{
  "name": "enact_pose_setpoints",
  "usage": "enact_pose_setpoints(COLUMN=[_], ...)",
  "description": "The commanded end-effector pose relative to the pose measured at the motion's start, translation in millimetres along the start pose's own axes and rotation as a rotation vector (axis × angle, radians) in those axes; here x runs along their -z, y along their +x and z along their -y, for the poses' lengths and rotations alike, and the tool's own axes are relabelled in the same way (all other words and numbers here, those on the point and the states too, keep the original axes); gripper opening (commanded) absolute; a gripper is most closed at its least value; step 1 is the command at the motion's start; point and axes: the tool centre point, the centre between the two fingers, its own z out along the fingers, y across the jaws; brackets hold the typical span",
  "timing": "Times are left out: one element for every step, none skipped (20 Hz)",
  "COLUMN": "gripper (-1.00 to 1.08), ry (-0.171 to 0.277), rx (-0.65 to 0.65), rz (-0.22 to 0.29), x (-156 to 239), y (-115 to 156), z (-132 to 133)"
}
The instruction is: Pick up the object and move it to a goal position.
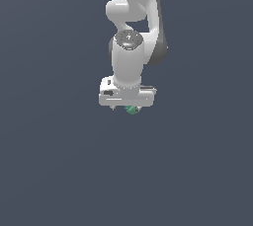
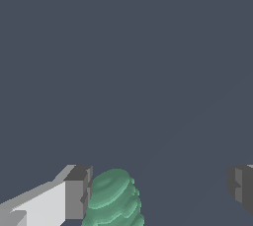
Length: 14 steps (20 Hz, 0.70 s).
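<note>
1. Small green ridged, lumpy rounded object [image 2: 114, 199] sits between the fingers of the white robot pincer [image 2: 158, 190], right beside one dark pad [image 2: 79, 193] and well apart from the other pad [image 2: 240, 186].
2. In the exterior view the green object [image 1: 131, 109] peeks out just under the pincer [image 1: 127, 105].
3. Pincer is spread wide and grips nothing; the object is off-centre in the gap.
4. Cannot tell whether the near pad touches the object.
5. Plain dark grey bench [image 1: 54, 170]; no goal marker visible.
6. Risk: closing off-centre could shove or roll the rounded object, or it could slip on the ridges.
7. No brands, labels or writing readable.
</note>
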Motion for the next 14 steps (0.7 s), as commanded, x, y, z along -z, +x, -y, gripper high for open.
enact_pose_setpoints(gripper=[1.00,1.00,1.00,1.00,1.00,1.00,1.00,1.00,1.00,1.00,1.00,1.00,1.00,1.00], ry=[0.000,0.000,-0.002,-0.004,-0.007,-0.011,-0.015,-0.019,-0.022,-0.023,-0.024,-0.024,-0.024,-0.023], rx=[0.000,0.000,-0.001,-0.002,-0.004,-0.006,-0.008,-0.009,-0.009,-0.008,-0.007,-0.006,-0.006,-0.007], rz=[0.000,0.000,0.000,0.000,0.001,0.001,0.002,0.002,0.002,0.003,0.003,0.003,0.003,0.003], x=[0,0,0,0,0,1,1,1,2,2,2,2,2,2], y=[0,0,0,0,0,0,1,1,1,1,1,1,1,1], z=[0,-1,-2,-6,-10,-15,-21,-26,-30,-32,-33,-34,-33,-32])
